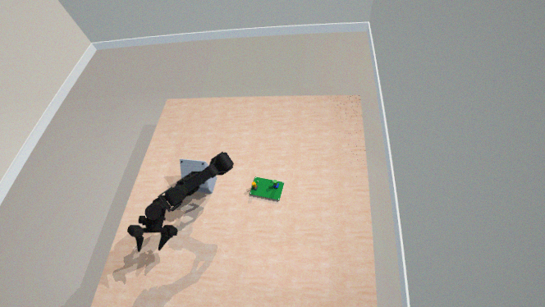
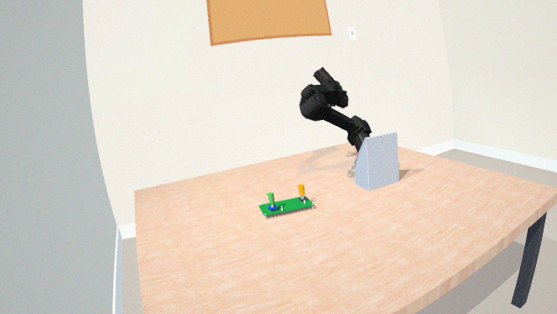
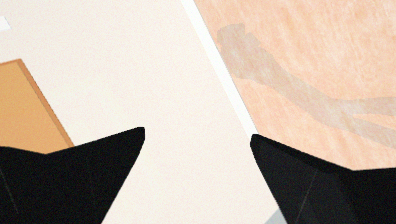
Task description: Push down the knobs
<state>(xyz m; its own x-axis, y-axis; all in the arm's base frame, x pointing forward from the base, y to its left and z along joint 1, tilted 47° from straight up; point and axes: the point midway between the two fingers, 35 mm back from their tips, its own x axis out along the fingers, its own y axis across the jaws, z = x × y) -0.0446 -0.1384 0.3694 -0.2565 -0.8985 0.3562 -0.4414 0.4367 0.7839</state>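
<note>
The green circuit board [image 1: 266, 194] [image 2: 290, 205] stands on short legs on the table. An orange knob [image 1: 254, 185] [image 2: 301, 190] stands upright on a dark potentiometer [image 2: 303, 199] at one end of the board. A green knob [image 1: 275, 181] [image 2: 271, 197] stands upright on a blue potentiometer [image 1: 277, 186] [image 2: 273, 208] near the other end. In the exterior view both knobs sit raised, with a bit of shaft showing below. My gripper [image 1: 149, 249] [image 3: 198, 136] is open and empty, far from the board, high near the table's edge. The wrist view shows no board.
The wooden table [image 1: 320, 230] [image 2: 218, 260] carries a grey wedge-shaped block [image 1: 193, 166] [image 2: 382, 161] beside the arm, between the gripper's side and the board's side. A corkboard [image 2: 270, 18] [image 3: 27, 110] hangs on the wall behind.
</note>
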